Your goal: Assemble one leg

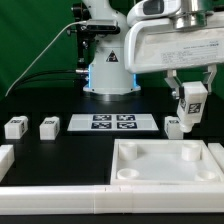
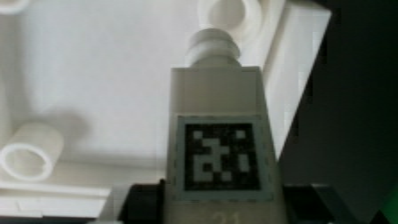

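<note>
The leg [image 1: 192, 108], a small white block with a black-and-white tag, hangs in the air, pinched between the two fingers of the gripper [image 1: 191, 93]. The jaws are pressed against its sides.

In the wrist view the gripper [image 2: 217, 208] clasps the block's upper end. The tag faces the camera and a round peg [image 2: 214, 45] points away, down toward the tray-like top piece [image 2: 89, 70]. This hold probably keeps the peg free so it can enter a socket.

The leg is above the far part of the tray-like top piece [image 1: 165, 170], on the exterior view's right, clear of it and not touching. A round corner recess [image 1: 190, 156] lies below and looks like the likely target. Whether the peg is lined up over it cannot be told.

Just beyond the tray's far edge stands one spare leg [image 1: 174, 125], and beside that lies the marker board [image 1: 112, 123]. Two more spare legs [image 1: 49, 127] [image 1: 15, 127] stand well apart from the tray, off toward the exterior view's left.
</note>
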Robot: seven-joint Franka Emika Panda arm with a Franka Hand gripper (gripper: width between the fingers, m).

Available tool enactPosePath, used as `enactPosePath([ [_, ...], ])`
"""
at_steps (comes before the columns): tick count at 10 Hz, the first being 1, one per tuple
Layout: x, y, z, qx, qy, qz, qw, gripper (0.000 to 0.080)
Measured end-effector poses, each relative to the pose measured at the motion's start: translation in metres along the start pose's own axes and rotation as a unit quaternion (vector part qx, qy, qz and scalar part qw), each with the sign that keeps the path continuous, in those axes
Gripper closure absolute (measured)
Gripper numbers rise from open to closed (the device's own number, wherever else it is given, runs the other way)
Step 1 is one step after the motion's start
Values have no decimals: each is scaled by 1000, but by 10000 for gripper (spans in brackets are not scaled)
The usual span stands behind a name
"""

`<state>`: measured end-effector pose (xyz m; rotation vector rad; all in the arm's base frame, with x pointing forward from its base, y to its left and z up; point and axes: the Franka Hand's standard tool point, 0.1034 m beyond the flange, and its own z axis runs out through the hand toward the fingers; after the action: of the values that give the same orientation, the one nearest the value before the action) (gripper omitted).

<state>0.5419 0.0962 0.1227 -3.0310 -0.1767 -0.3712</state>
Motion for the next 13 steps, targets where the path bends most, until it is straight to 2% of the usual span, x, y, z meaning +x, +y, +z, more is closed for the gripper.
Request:
enactPosePath([
  [2,22,8,-7,-2,16,21,1000,506],
  [5,54,29,-1,-7,26,-1,1000,506],
  [6,58,31,1,-7,27,-11,1000,506],
  [9,57,29,1,-7,30,-14,999,506],
  [10,59,30,1,-11,54,-14,998,506],
  [12,57,31,6,-12,58,-13,998,506],
  [13,62,32,7,-15,85,-14,996,506],
])
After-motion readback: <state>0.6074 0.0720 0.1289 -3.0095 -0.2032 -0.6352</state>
